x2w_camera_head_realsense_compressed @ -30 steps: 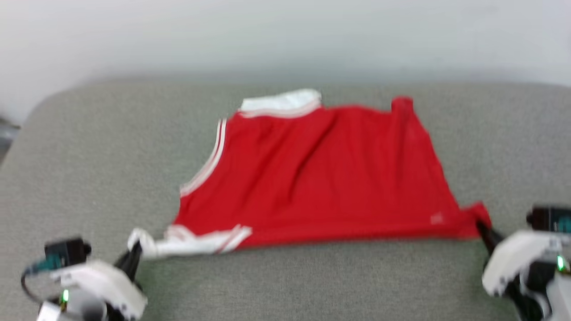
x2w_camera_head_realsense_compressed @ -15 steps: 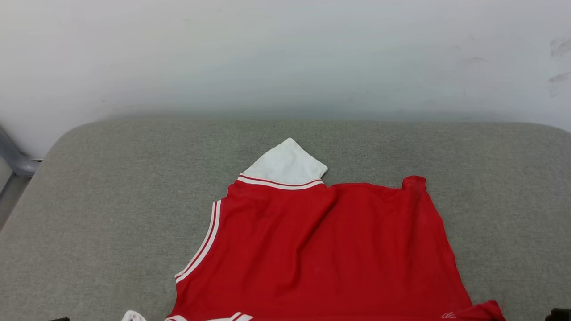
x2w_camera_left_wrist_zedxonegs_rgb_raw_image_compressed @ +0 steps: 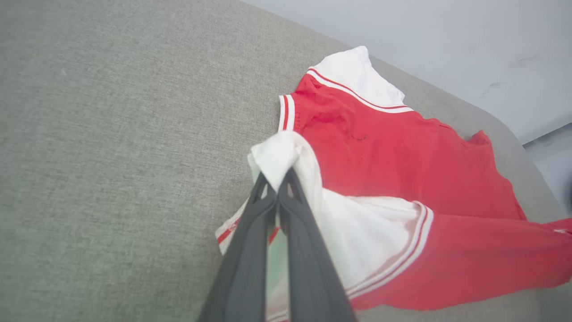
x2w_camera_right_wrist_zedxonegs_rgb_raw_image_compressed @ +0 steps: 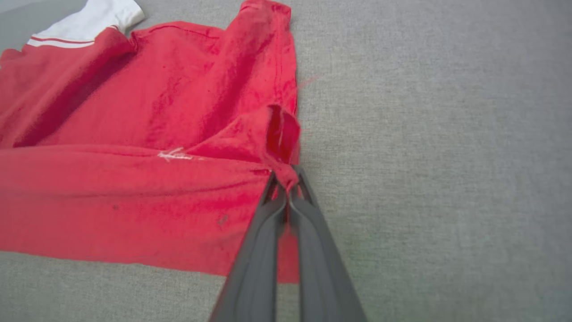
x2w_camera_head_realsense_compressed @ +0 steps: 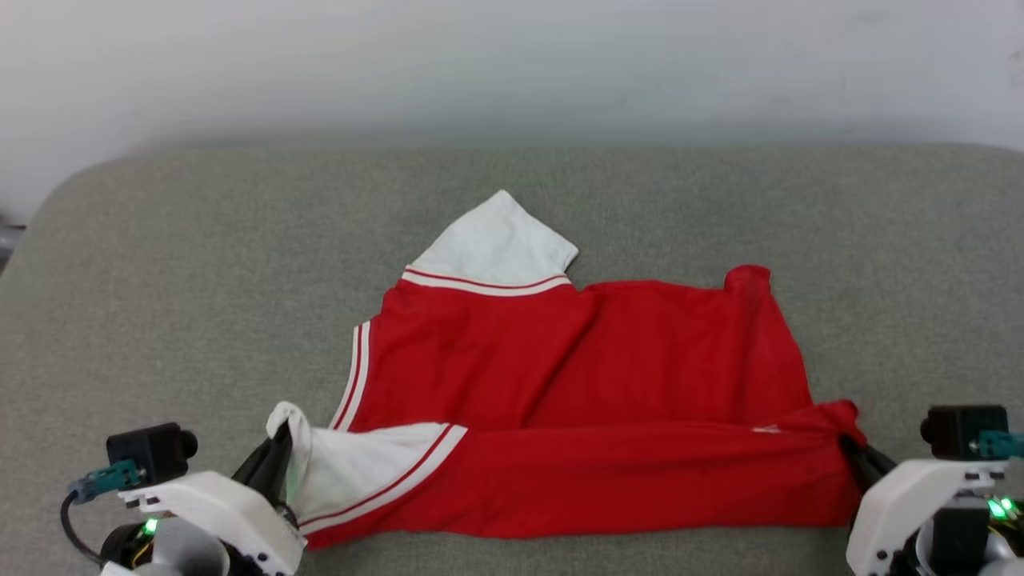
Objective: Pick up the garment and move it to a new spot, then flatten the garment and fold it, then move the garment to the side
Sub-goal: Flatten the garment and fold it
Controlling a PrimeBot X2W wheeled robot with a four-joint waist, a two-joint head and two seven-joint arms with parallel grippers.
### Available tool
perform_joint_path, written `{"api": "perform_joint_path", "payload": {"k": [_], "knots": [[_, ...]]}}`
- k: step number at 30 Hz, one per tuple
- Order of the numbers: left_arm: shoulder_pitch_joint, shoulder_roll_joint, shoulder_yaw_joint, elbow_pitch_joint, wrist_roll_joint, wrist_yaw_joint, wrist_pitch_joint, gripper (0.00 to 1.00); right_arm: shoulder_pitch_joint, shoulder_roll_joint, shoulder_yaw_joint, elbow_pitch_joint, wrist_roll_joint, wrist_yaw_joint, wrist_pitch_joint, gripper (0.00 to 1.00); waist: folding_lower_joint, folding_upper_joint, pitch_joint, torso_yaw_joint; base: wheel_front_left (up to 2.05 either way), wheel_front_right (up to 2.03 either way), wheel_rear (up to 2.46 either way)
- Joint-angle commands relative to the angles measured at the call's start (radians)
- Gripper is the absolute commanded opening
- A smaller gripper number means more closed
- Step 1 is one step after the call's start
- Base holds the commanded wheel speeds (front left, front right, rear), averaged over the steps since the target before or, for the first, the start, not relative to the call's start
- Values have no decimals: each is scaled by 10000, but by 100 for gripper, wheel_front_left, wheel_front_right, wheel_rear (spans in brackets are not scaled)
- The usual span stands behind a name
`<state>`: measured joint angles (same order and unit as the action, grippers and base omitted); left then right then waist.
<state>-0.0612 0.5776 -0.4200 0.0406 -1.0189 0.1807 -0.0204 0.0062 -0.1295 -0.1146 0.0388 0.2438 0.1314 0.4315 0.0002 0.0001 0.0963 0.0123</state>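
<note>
Our shirt [x2w_camera_head_realsense_compressed: 592, 384] lies low in the middle of the head view on the grey worktop [x2w_camera_head_realsense_compressed: 160, 280]. Its long axis runs left to right, with the neck at frame left and the hem at frame right, and its near edge is raised. Our left tool [x2w_camera_head_realsense_compressed: 278, 448] is clamped on the near white sleeve [x2w_camera_head_realsense_compressed: 344, 472], and our right tool [x2w_camera_head_realsense_compressed: 850, 444] is clamped on the red hem corner [x2w_camera_head_realsense_compressed: 836, 416]. Both pinches look thin to us. Pulling them apart could slip a corner free, and lifting unevenly could skew the fold.

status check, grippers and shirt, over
Left gripper shut on white sleeve. Right gripper shut on the shirt's red corner. Near edge stretched between them, rest lying on cushion. Nothing seen in the way.
</note>
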Motion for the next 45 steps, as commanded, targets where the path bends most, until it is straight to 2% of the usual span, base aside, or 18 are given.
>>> {"api": "perform_joint_path", "payload": {"k": [1, 6, 7, 8, 9, 10, 11, 12, 15, 20, 26, 29, 37, 40, 41, 42, 45], "knots": [[-319, -131, -54, 284, 70, -167, -149, 0, -358, -30, 45, 238, -2, -15, -163, 0, -2, -1, 496, -44, 0, 0, 0], [-980, -646, -255, 1461, 43, -812, -390, 0, -1025, -125, 239, 1360, -137, -15, -600, 0, -2, -1, 1030, -65, 0, 0, 0], [-1088, -744, -322, 1703, 19, -942, -391, 0, -1113, -111, 265, 1625, -124, -15, -702, 7, -2, -1, 1082, -65, 0, 0, 0], [-1158, -823, -402, 1927, -35, -1053, -316, 0, -1167, -117, 350, 1852, -120, -14, -818, 30, -2, -1, 1111, -62, 0, 0, 0], [-1241, -913, -420, 2156, -127, -1164, -263, 18, -1222, -152, 430, 2041, -129, -14, -947, 81, -2, -1, 1130, -55, 0, 0, 0], [-1353, -986, -416, 2313, -177, -1291, -258, 49, -1253, -183, 530, 2216, -130, -14, -1102, 100, -2, -1, 1141, -48, 0, 0, 0], [-1445, -1026, -424, 2486, -202, -1388, -284, 83, -1284, -213, 626, 2305, -113, -14, -1337, 100, -2, -1, 1128, -38, 0, 0, 0], [-1510, -1056, -415, 2639, -188, -1452, -364, 99, -1303, -190, 642, 2343, -19, -12, -1654, 100, -2, -1, 1083, -23, 0, 0, 0], [-1638, -1072, -396, 2918, -60, -1508, -578, 100, -1218, -142, 527, 2272, 114, -14, -2805, 100, -2, -1, 841, 28, 0, 0, 0], [-1725, -810, -286, 2818, 345, -1213, -1011, 100, -978, -24, 267, 1820, -220, -12, -4337, 100, -2, -1, 369, 5, 0, 0, 0], [-1636, -263, -256, 2291, 666, -817, -837, 100, -670, 224, 38, 1062, -555, -12, -4784, 100, -2, -1, -46, -108, 0, 0, 0], [-1444, 131, -355, 1797, 497, -715, -90, 100, -367, 371, -45, 582, -652, -12, -4648, 100, -2, -1, -194, -185, 0, 0, 0], [-757, 1335, -708, 450, -839, -473, 3193, 100, 175, 663, -106, -398, -758, -12, -4199, 100, -2, -1, -65, -517, 0, 0, 0], [-461, 1544, -739, 256, -1363, -269, 3996, 100, 143, 707, -44, -594, -756, -12, -4121, 100, -2, -1, 208, -669, 0, 0, 0], [-300, 1548, -738, 428, -1649, -6, 4372, 100, 33, 748, -12, -674, -713, -12, -4079, 100, -2, -1, 513, -778, 0, 0, 0], [-272, 1554, -773, 515, -1681, 65, 4474, 100, 23, 758, -8, -664, -715, -12, -4032, 100, -2, -1, 598, -808, 0, 0, 0], [-267, 1316, -923, 876, -1863, 86, 4759, 100, -64, 776, -7, -648, -640, -12, -3963, 100, -2, -1, 839, -874, 0, 0, 0]]}}
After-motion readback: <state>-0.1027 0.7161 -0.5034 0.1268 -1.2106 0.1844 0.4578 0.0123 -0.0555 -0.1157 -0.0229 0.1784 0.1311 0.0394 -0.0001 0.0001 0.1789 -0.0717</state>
